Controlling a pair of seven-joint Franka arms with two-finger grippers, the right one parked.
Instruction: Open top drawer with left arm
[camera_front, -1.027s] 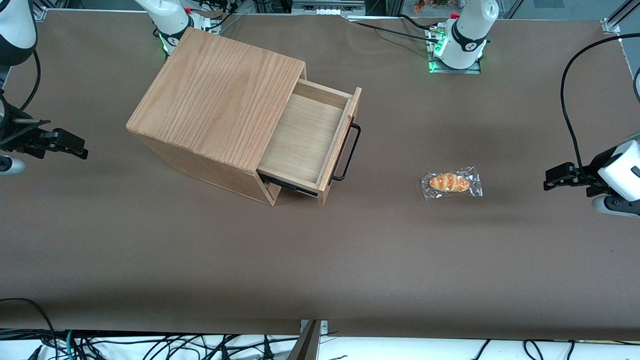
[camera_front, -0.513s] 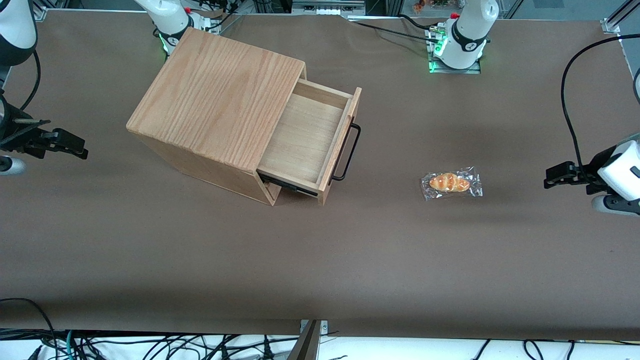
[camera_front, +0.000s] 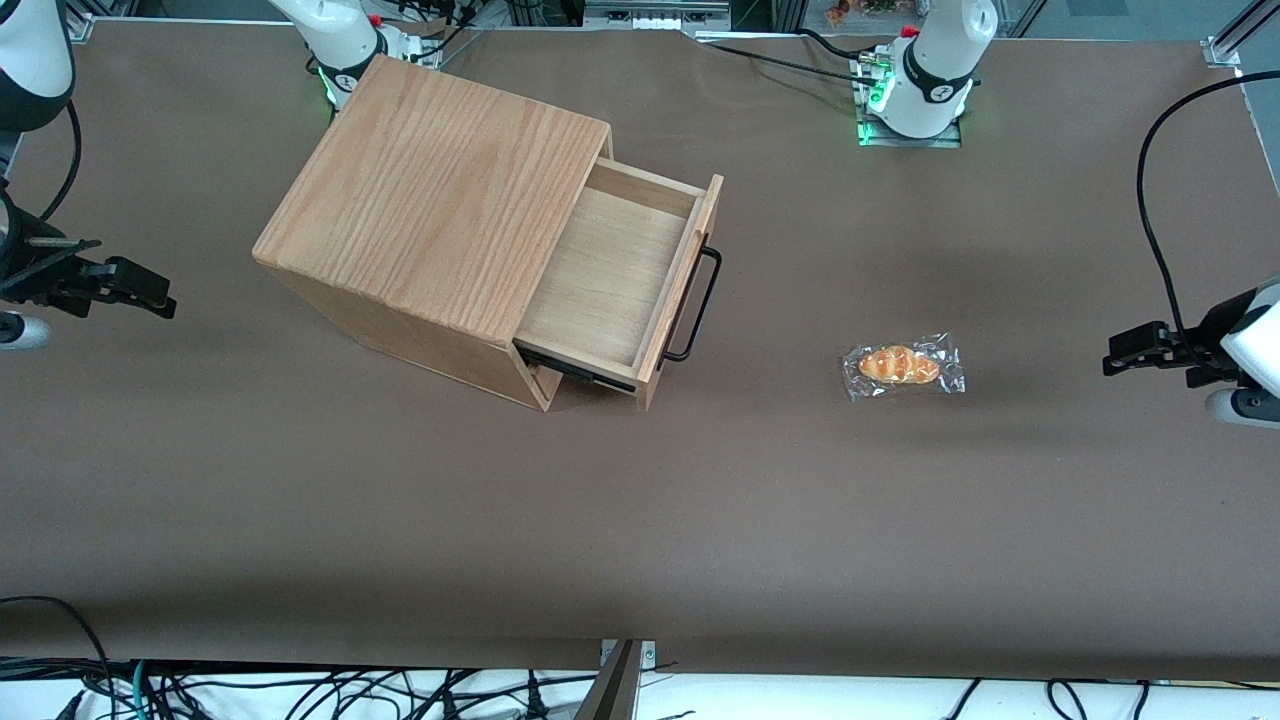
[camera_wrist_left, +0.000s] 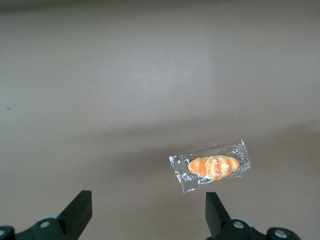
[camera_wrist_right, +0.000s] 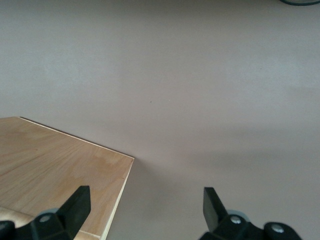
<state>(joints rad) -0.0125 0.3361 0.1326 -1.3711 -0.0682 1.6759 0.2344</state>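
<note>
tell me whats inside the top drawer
The top drawer shows only bare pale wood; the part still under the cabinet top is hidden. The end effector hangs open, toward the working arm's end.

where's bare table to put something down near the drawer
Bare table runs between the open top drawer's handle and the wrapped bread, and across the wide strip nearer the front camera than the cabinet. The drawer interior is bare too. The open end effector hangs toward the working arm's end, holding nothing.
</note>
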